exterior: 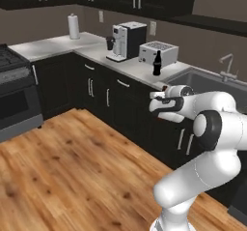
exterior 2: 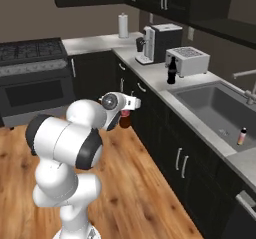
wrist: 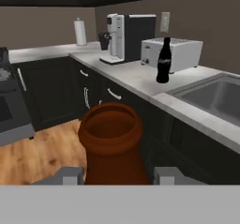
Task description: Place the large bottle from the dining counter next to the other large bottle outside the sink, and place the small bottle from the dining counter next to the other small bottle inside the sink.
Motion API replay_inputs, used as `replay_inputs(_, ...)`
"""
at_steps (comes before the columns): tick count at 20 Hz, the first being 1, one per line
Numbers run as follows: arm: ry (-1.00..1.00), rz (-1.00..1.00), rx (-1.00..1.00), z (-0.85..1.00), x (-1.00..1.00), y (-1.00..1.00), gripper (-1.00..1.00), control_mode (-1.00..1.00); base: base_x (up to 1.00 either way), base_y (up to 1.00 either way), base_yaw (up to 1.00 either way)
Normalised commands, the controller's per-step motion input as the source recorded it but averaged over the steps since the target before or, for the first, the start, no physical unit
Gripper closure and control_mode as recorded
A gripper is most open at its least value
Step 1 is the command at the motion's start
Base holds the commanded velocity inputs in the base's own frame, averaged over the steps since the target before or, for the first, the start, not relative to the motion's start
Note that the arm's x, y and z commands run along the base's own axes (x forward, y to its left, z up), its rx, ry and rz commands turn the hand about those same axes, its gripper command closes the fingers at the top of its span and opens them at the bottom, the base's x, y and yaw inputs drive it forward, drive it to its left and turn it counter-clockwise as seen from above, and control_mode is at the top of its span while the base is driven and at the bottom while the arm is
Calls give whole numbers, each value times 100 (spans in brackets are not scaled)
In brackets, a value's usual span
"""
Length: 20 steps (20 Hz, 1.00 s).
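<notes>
Fingers pinching large cola bottle from both sides, held in air over wood floor, short of the worktop. Other large bottle upright beside toaster, near sink. Small bottle stands in basin.

Counter ahead of me: pale marble, L-shaped over dark cabinets. Paper towel roll at the far back corner. Coffee machine on the long run toward the back edge, toaster just beside it. Near-black bottle upright in front of the toaster, nr the sink's rim. Sink is set into the counter's rt end.
</notes>
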Motion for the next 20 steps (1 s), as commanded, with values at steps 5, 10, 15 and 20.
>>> replay_inputs(5, 0, 0, 0, 0, 0, 0, 100, 100, 72, 14, -18)
replay_inputs(10, 0, 0, 0, 0, 0, 0, 100, 100, 65, 3, -17)
replay_inputs(15, 0, 0, 0, 0, 0, 0, 100, 100, 45, 0, -26)
replay_inputs(20, 0, 0, 0, 0, 0, 0, 100, 100, 40, 0, -23)
